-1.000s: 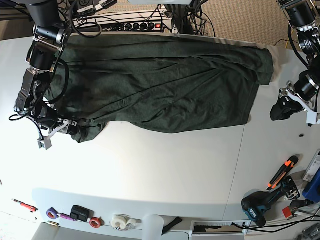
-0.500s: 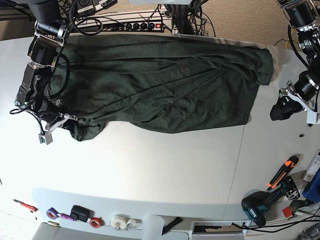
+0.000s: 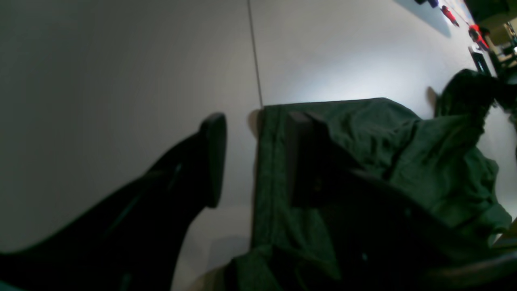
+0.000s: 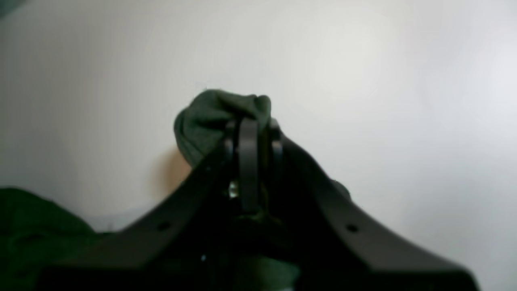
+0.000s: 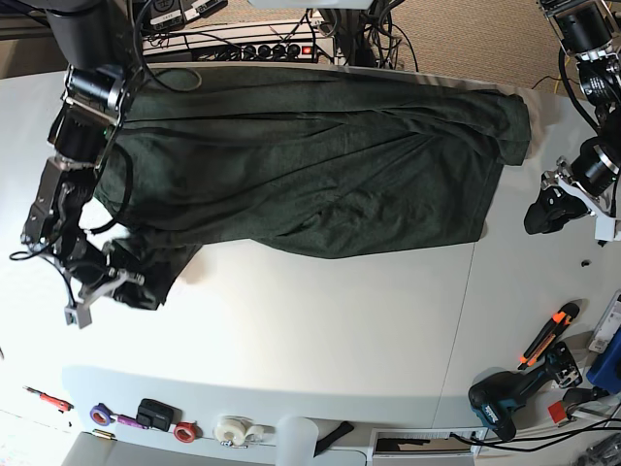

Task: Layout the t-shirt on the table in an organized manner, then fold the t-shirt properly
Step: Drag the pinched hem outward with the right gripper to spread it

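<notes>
Base view: the t-shirt (image 5: 320, 165) lies spread across the upper half of the table (image 5: 320, 330); the right gripper (image 5: 121, 277) at lower left pinches its corner. Right wrist view: jaws clamped on bunched cloth. Left wrist view: the left gripper (image 3: 254, 157) stands apart, straddling the shirt's edge.

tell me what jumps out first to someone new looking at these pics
A big dark green cloth t-shirt sprawls, wrinkled, across the far half of the wide white smooth table. At the base view's left, the right gripper is shut on a bunched corner of it; the left gripper stands open beside its opposite edge.
</notes>
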`<move>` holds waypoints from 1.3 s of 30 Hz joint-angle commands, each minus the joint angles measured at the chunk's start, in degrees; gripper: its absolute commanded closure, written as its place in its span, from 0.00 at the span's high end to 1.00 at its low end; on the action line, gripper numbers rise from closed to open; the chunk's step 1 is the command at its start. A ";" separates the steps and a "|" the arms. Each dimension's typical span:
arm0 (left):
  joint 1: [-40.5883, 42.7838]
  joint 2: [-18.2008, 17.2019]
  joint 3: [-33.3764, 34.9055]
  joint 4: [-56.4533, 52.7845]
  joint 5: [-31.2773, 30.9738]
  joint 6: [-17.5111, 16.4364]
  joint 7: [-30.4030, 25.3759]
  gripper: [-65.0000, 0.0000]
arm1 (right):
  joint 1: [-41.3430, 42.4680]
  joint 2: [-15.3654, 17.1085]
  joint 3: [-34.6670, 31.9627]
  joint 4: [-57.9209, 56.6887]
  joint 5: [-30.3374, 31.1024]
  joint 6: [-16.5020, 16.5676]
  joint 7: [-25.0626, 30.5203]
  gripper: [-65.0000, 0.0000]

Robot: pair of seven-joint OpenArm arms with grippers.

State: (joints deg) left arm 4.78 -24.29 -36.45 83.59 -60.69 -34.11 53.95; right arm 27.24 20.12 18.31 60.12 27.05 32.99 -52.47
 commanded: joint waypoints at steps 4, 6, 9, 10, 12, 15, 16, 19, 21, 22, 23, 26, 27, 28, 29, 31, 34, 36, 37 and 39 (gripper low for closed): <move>-0.68 -1.11 -0.39 0.83 -1.46 -0.24 -1.05 0.37 | 3.76 -0.50 0.13 1.07 4.09 3.96 1.49 0.00; -0.68 -1.11 -0.39 0.83 -1.46 -0.24 -1.03 0.37 | 4.57 -1.60 0.13 1.07 5.57 5.40 1.62 0.00; -0.68 -1.11 -0.39 0.83 -1.44 -0.24 -1.03 0.37 | 5.81 -3.69 0.13 1.07 7.04 7.01 1.99 0.00; -0.66 -1.11 -0.39 0.83 -1.46 -0.24 -1.03 0.37 | 6.25 -4.52 0.13 1.07 7.02 7.01 1.97 0.00; -0.66 -1.11 -0.39 0.83 -1.46 -0.24 -1.03 0.37 | 7.02 -6.12 0.13 1.07 7.02 7.01 2.51 0.00; -0.66 -1.11 -0.39 0.83 -1.44 -0.24 -1.03 0.37 | 7.74 -8.31 0.13 1.07 7.02 7.01 4.92 0.00; -0.66 -1.11 -0.39 0.83 -1.46 -0.24 -1.05 0.37 | 8.02 -8.94 0.13 1.07 6.99 7.01 5.70 0.00; -0.66 -1.11 -0.39 0.83 -1.46 -0.24 -1.03 0.37 | 8.87 -10.47 0.13 1.07 6.99 7.01 7.85 0.00; -0.66 -1.11 -0.39 0.83 -1.46 -0.24 -1.03 0.37 | 9.46 -11.15 0.13 1.07 6.99 7.01 8.09 0.00; -0.66 -1.11 -0.39 0.83 -1.44 -0.24 -1.03 0.37 | 9.66 -11.43 0.13 1.07 6.95 7.01 7.89 0.00; -0.66 -1.11 -0.39 0.83 -1.46 -0.24 -1.01 0.37 | 9.75 -11.45 0.13 1.07 6.88 7.01 7.65 0.00; -0.66 -1.11 -0.39 0.83 -1.44 -0.24 -0.87 0.37 | 9.73 -11.56 0.13 1.07 5.53 7.01 6.03 0.10; -0.66 -1.11 -0.39 0.83 -1.46 -0.24 -0.87 0.37 | 9.73 -11.54 0.13 1.07 4.76 7.01 4.90 0.24; -0.66 -1.11 -0.39 0.83 -1.46 -0.24 -0.87 0.37 | 9.73 -11.52 0.13 1.07 4.15 7.01 4.15 0.37; -0.68 -1.11 -0.39 0.83 -1.46 -0.24 -0.87 0.37 | 9.68 -11.39 0.17 1.07 3.39 7.01 3.85 0.46; -0.66 -1.11 -0.39 0.83 -1.49 -0.24 -0.87 0.37 | 9.60 -10.82 0.20 1.07 2.93 7.01 3.58 0.49; -0.66 -1.11 -0.39 0.83 -1.44 -0.24 -0.85 0.37 | 9.57 -9.57 1.09 1.07 3.26 7.01 2.40 0.49; -0.66 -1.11 -0.39 0.83 -1.46 -0.26 -0.85 0.37 | 9.55 -9.09 3.72 1.07 5.27 7.01 -0.72 0.49; -0.66 -1.11 -0.39 0.83 -1.46 -0.26 -0.85 0.37 | 9.51 -8.96 5.62 1.07 7.13 7.01 -3.28 0.49; -0.68 -1.11 -0.39 0.83 -1.51 -0.26 -0.87 0.37 | 8.87 -9.03 10.54 1.51 12.17 7.01 -8.72 0.49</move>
State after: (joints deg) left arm 4.80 -24.29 -36.45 83.59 -60.69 -34.13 53.95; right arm 34.41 10.46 29.19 60.45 38.06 39.29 -62.96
